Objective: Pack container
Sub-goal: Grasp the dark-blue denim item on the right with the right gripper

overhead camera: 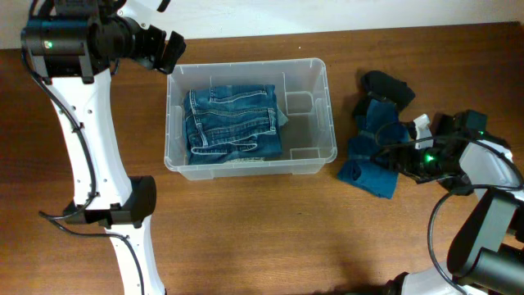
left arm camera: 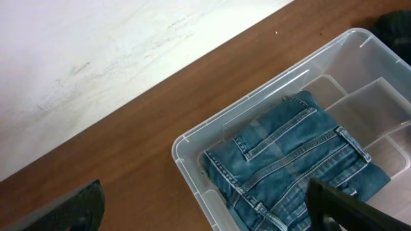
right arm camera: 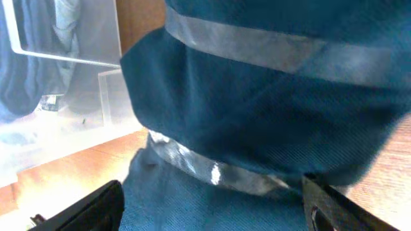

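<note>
The clear plastic container point(overhead camera: 315, 115) stands in the middle of the table with folded blue jeans point(overhead camera: 233, 121) in its left part; both show in the left wrist view, container point(left arm camera: 192, 170) and jeans point(left arm camera: 295, 160). My left gripper point(overhead camera: 168, 49) is open and empty, above the container's far left corner. A dark teal garment with grey reflective stripes point(overhead camera: 372, 156) lies right of the container. My right gripper point(overhead camera: 401, 157) is open, its fingers either side of this garment point(right arm camera: 244, 109), close over it.
A black garment point(overhead camera: 389, 86) lies behind the teal one. A white wall edge point(left arm camera: 96, 58) runs along the table's far side. Bare wooden tabletop point(overhead camera: 286, 238) lies in front of the container.
</note>
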You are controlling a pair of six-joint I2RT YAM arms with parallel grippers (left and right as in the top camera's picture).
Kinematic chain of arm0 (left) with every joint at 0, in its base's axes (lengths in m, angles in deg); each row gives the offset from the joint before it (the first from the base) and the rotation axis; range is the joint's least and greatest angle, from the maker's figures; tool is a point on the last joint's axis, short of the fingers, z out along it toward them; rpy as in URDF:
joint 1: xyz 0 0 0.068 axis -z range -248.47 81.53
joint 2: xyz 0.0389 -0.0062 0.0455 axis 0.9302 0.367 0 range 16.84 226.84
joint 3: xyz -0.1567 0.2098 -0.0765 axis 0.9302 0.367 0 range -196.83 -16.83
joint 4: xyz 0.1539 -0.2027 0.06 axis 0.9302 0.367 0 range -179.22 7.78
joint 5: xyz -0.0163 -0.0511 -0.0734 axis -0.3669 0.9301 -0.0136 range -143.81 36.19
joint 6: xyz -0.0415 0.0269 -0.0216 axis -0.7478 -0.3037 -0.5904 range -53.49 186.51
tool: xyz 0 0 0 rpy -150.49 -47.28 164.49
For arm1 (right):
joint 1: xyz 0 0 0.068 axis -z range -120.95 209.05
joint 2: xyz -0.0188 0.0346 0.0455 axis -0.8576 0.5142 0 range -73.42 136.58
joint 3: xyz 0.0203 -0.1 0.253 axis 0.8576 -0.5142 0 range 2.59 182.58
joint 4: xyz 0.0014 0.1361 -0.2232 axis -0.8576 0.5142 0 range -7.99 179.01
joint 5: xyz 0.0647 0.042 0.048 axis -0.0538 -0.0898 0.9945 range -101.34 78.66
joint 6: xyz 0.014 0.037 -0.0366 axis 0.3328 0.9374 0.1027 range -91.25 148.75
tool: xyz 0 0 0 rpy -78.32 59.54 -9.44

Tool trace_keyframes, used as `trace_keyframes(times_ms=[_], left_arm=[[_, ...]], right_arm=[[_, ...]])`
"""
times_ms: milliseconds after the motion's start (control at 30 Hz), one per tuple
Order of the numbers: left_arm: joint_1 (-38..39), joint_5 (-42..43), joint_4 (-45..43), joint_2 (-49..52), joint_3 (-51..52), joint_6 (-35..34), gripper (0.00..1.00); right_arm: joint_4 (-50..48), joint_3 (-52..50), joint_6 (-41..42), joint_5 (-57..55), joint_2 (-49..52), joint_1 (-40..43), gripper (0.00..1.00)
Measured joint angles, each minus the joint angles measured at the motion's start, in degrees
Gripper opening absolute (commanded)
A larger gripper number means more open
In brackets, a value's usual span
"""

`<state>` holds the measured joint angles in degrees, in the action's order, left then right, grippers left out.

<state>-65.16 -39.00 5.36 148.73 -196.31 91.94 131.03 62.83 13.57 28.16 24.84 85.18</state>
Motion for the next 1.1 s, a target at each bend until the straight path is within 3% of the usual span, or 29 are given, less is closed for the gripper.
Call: trace_keyframes(times_ms=[300, 633, 733, 767, 800, 867, 933, 1100], left_arm=[[0.00, 0.00, -0.94, 0.00, 0.00, 0.00, 0.99], [0.00, 0.00, -0.92, 0.00, 0.00, 0.00, 0.99], [0.00, 0.00, -0.94, 0.00, 0.00, 0.00, 0.99], [0.00, 0.00, -0.92, 0.00, 0.00, 0.00, 0.99], [0.00, 0.00, -0.94, 0.00, 0.00, 0.00, 0.99], [0.00, 0.00, -0.94, 0.00, 0.00, 0.00, 0.99], [0.00, 0.00, -0.94, 0.00, 0.00, 0.00, 0.99], [0.00, 0.00, -0.96, 0.00, 0.00, 0.00, 0.99]], right_arm=[[4.94, 4.50, -1.55, -2.01, 0.00, 0.79, 0.84], [-1.16, -1.77, -1.66, -4.07, -0.02, 0.81, 0.83], [-4.07, -4.48, -1.31, -4.11, -0.02, 0.85, 0.73], [-4.79, -5.49, -1.01, -4.04, -0.02, 0.85, 0.58], [-5.27, -6.21, -1.01, -3.85, -0.02, 0.87, 0.36], [-5.75, -6.62, -0.85, -3.34, -0.11, 0.92, 0.09], [-5.81, -6.64, -0.24, -2.89, -0.35, 1.20, 0.04], [-2.86, -5.46, 0.59, -1.75, -0.55, 1.38, 0.04]])
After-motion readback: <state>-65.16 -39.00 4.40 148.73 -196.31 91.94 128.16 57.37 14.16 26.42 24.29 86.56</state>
